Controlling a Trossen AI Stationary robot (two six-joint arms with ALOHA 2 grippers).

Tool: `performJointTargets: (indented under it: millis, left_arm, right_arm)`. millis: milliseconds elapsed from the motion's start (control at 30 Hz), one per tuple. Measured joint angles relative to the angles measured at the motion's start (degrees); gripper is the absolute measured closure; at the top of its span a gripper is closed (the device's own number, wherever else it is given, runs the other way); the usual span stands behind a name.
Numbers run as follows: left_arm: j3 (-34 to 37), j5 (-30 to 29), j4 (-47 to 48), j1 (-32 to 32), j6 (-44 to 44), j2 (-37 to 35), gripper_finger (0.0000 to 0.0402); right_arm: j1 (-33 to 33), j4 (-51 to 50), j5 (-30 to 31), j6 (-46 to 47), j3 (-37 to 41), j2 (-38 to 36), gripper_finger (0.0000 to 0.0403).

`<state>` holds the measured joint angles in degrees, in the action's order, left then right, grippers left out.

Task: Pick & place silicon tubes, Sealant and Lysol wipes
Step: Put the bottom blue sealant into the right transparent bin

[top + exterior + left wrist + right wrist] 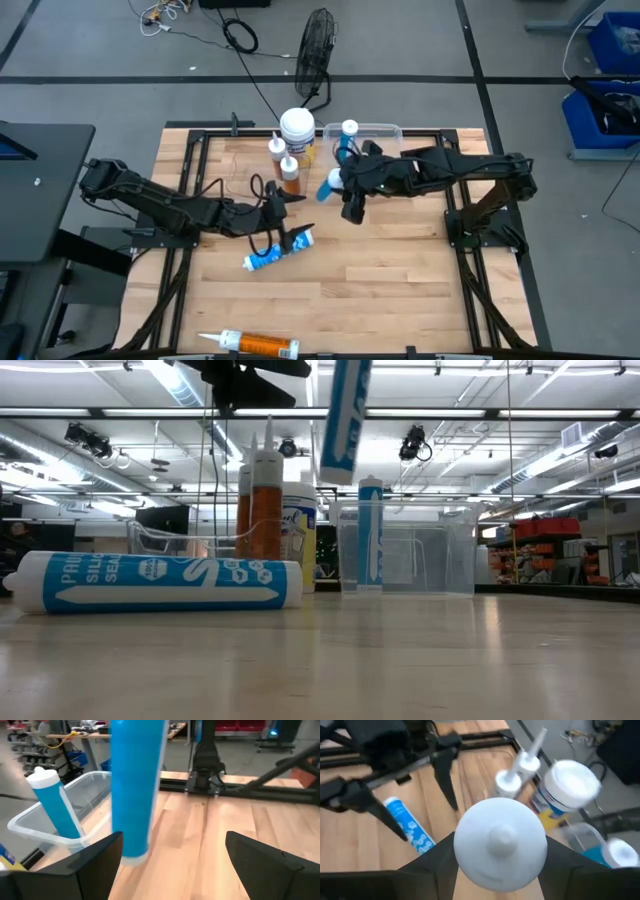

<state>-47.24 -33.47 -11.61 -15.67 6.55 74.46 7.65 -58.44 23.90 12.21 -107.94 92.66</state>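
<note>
Nearest, a blue sealant tube (277, 251) lies on the wood table (400, 290) beneath the left gripper (283, 217), whose fingers stand wide apart. Beyond, the right gripper (347, 192) is clamped on a smooth, white-capped blue tube (329, 185); best keep it vertical over the clear bin (385, 130). Farthest, the Lysol wipes (298, 134) stand upright by two orange tubes (284, 164).
</note>
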Motion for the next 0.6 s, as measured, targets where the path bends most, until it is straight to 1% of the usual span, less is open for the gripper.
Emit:
performJointTargets:
  millis: [100, 300, 400, 467, 600]
  left_arm:
    - [0.0, -0.1, -0.2, 0.0, 0.2, 0.0, 0.0044]
    - [0.0, -0.1, -0.4, -0.3, 0.3, 0.0, 0.0044]
    - [0.0, -0.1, -0.8, -0.4, 0.3, 0.0, 0.0044]
    - [0.0, -0.1, -0.8, -0.4, 0.3, 0.0, 0.0044]
    - [0.0, -0.1, -0.8, -0.3, 0.3, 0.0, 0.0044]
  right_arm:
    - [-1.0, -1.7, 1.2, 2.4, 0.0, -1.0, 0.0194]
    - [-3.7, -3.1, 3.3, 3.6, -0.3, -2.7, 0.0194]
    - [-5.8, -7.4, 3.1, 6.7, -2.2, -3.3, 0.0194]
    - [-7.1, -10.5, 5.8, 8.4, -3.3, -3.7, 0.0194]
    - [-9.8, -16.4, 8.4, 10.5, -5.5, -3.7, 0.0194]
